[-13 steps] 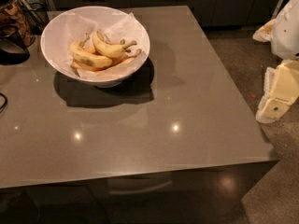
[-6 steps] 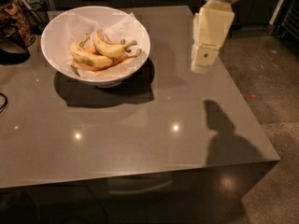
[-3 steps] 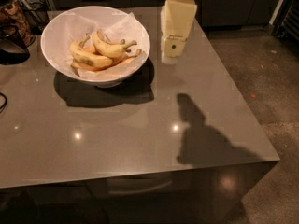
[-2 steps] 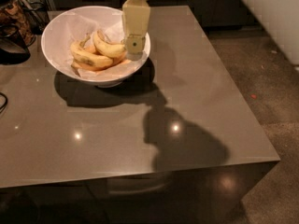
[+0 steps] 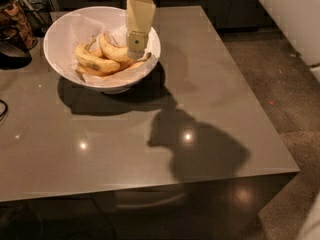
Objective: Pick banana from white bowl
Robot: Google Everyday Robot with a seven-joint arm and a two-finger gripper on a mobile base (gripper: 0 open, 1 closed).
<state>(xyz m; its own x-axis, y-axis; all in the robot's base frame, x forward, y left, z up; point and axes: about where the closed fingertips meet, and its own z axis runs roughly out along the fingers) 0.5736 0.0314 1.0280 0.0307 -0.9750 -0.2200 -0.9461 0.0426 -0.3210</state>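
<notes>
The single camera view looks down obliquely across the table (image 5: 100,149) from its near edge toward the far side, fairly close. The white bowl (image 5: 59,44) sits upper left; the gripper (image 5: 135,50) hangs top centre, above the bowl's right half.

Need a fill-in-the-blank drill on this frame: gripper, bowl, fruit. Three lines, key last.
1. The banana lies ___ the white bowl.
2. The gripper hangs over the white bowl, which holds several ___.
3. The arm's ___ falls on the table in front of the white bowl.
Missing words: inside; bananas; shadow.
</notes>
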